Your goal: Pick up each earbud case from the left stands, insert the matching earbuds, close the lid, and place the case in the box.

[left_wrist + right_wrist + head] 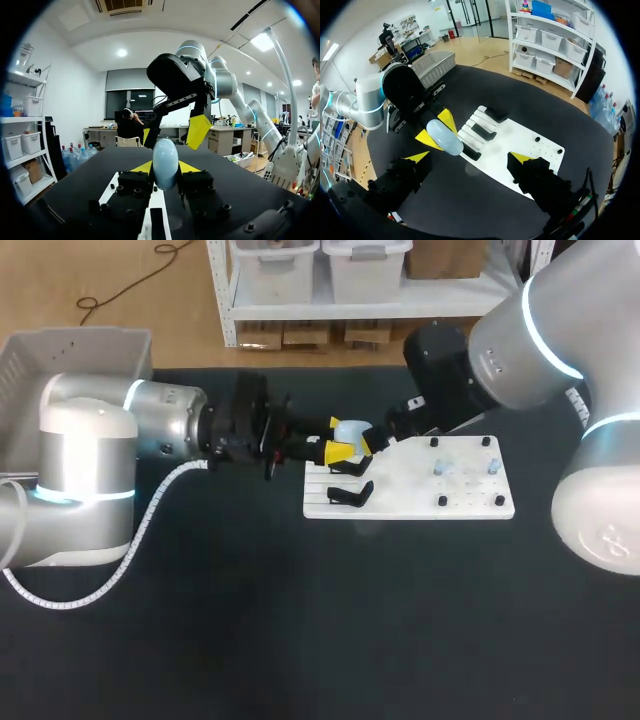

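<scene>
Pale blue earbud case, closed, held in left tool.

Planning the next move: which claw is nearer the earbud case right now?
Left. The left claw is clamped on the case; the right claw hangs open just over it, not touching.

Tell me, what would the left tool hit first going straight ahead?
Likely the right arm's black tool, hanging open just beyond the pale blue egg-shaped earbud case that the left tool grips; depth is unclear.
</scene>
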`<action>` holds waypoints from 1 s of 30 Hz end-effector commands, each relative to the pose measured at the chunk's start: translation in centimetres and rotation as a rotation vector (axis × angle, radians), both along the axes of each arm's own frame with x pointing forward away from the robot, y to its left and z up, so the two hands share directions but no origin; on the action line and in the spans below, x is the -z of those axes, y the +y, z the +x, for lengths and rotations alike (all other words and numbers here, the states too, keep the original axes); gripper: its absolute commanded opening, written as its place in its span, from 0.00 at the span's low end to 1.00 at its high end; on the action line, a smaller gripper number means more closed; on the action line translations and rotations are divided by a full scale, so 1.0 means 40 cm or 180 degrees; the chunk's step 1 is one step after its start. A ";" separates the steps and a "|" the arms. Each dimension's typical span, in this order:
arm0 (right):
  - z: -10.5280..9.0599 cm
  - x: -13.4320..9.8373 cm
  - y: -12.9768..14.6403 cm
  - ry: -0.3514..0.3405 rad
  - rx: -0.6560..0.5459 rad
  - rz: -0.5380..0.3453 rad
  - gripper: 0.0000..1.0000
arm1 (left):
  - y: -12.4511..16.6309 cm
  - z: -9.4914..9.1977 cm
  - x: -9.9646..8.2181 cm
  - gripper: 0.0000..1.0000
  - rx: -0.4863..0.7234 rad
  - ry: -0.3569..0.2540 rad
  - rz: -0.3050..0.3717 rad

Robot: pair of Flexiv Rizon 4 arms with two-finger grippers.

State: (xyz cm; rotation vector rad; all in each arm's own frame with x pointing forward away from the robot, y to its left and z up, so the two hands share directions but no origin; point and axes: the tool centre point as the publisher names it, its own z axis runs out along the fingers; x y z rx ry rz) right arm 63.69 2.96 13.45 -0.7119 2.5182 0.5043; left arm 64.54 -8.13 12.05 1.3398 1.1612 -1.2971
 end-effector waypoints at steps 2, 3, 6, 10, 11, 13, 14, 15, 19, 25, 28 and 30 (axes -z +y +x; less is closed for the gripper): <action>0.009 0.003 0.011 0.0034 -0.0019 0.0005 1.00 | 0.000 -0.004 0.000 0.00 -0.0019 -0.0007 -0.0002; 0.009 0.003 0.013 0.0039 -0.0023 0.0006 1.00 | 0.000 -0.004 0.000 0.00 -0.0019 -0.0007 -0.0002; 0.010 0.006 0.017 0.0052 -0.0034 0.0005 1.00 | 0.000 -0.004 0.000 0.00 -0.0019 -0.0007 -0.0002; 0.014 0.011 0.019 0.0070 -0.0034 0.0014 1.00 | 0.000 -0.004 0.000 0.00 -0.0019 -0.0007 -0.0002; 0.015 0.011 0.019 0.0074 -0.0030 0.0023 1.00 | 0.000 -0.004 0.000 0.00 -0.0019 -0.0007 -0.0002; 0.018 0.012 0.019 0.0078 -0.0022 0.0032 1.00 | 0.000 -0.004 0.000 0.00 -0.0019 -0.0007 -0.0002; 0.020 0.012 0.018 0.0081 -0.0014 0.0041 1.00 | 0.000 -0.004 0.000 0.00 -0.0019 -0.0007 -0.0002; 0.022 0.013 0.018 0.0083 -0.0010 0.0046 1.00 | 0.000 -0.004 0.000 0.00 -0.0019 -0.0007 -0.0002; 0.029 0.015 0.018 0.0089 0.0001 0.0052 1.00 | 0.000 -0.004 0.000 0.00 -0.0019 -0.0007 -0.0002; 0.032 0.021 0.019 0.0095 0.0012 0.0046 1.00 | 0.000 -0.004 0.000 0.00 -0.0019 -0.0007 -0.0002; 0.038 0.019 0.019 0.0091 0.0028 0.0042 1.00 | 0.000 -0.004 0.000 0.00 -0.0019 -0.0007 -0.0002; 0.039 0.018 0.018 0.0083 0.0038 0.0045 1.00 | 0.000 -0.004 0.000 0.00 -0.0019 -0.0007 -0.0002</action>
